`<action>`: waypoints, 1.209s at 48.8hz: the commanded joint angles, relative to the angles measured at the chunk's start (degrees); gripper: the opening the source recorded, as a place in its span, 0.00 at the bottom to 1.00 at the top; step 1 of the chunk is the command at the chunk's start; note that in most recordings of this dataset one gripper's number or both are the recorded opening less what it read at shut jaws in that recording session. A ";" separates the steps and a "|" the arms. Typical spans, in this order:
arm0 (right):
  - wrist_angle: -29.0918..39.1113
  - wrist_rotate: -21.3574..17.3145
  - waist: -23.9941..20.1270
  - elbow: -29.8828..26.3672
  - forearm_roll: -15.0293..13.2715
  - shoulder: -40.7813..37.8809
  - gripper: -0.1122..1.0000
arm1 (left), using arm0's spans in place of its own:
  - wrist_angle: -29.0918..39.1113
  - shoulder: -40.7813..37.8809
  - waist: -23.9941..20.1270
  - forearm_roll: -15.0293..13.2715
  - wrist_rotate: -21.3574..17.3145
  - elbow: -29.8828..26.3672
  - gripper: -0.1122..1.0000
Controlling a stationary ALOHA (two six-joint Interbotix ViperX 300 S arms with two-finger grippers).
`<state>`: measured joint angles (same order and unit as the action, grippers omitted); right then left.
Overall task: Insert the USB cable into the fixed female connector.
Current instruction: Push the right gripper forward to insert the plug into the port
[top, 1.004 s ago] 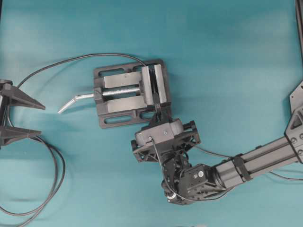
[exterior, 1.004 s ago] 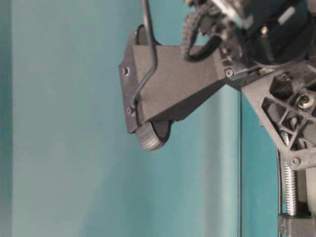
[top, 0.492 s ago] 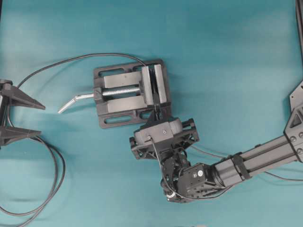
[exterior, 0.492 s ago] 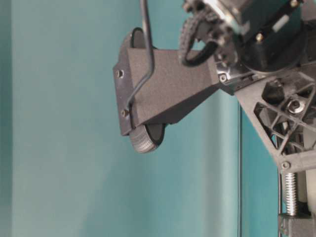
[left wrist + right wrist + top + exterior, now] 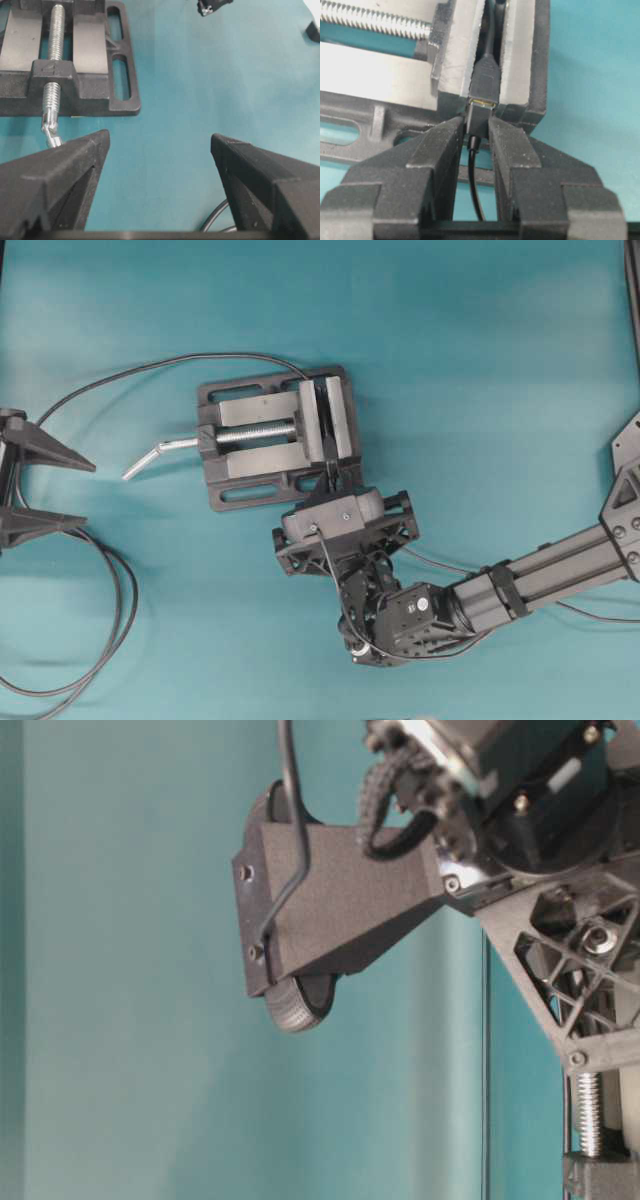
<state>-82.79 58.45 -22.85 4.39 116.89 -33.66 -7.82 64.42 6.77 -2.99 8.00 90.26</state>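
1. Left gripper (image 5: 28, 492) sits at the far left edge of the overhead view, fingers spread wide, nothing between them; the wrist view shows the same, only teal table (image 5: 200, 90) in the gap.
2. A long dark cable (image 5: 110, 620) lies in big loops on the table below and just right of the left gripper; another strand arcs from the left edge up and over to the vise's top.
3. Grey vise (image 5: 275, 435) sits left of centre in the overhead view, flat on the table, its threaded screw running left-right, bent silver handle (image 5: 150, 454) sticking out of its left side.
4. In the left wrist view the vise (image 5: 75, 75) is in the top left corner, well apart from the fingers.
5. Fixed female connector (image 5: 485, 82) is clamped between the vise's jaw plates at the vise's right end, its thin dark cable leading away up the slot.
6. USB cable (image 5: 477, 125): its small black plug sits right at the connector's mouth, a thin strip of metal showing at the joint; how far it is in, cannot tell. The cable trails back between the fingers.
7. Right gripper (image 5: 477, 135) is clenched on the plug, one finger on each side, just below the vise's lower right edge in the overhead view (image 5: 335, 480).
8. Table-level view: the right arm's housing close up, part of the vise and its screw at the lower right, gripper tips hidden.
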 commanded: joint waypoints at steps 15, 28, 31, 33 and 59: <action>1.32 -1.23 4.57 1.41 -1.14 2.11 0.29 | -0.44 -0.53 0.00 0.18 0.35 -0.79 0.95; 1.41 -0.62 5.80 1.41 -1.23 2.20 0.29 | -0.44 -0.44 0.00 0.18 0.35 -0.70 0.95; 1.41 -0.62 6.15 1.58 -1.23 2.20 0.29 | -0.44 -0.53 -0.09 0.18 0.35 -0.79 0.95; 1.41 -0.62 6.33 1.58 -1.32 2.20 0.29 | -0.44 -0.53 -0.09 0.18 0.35 -0.79 0.95; 2.55 -1.14 8.70 3.43 -1.76 2.20 0.29 | -0.44 -0.53 -0.09 0.18 0.35 -0.79 0.95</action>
<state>-80.07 57.22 -20.92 7.12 116.02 -32.61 -7.82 64.42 6.77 -2.99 8.00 90.26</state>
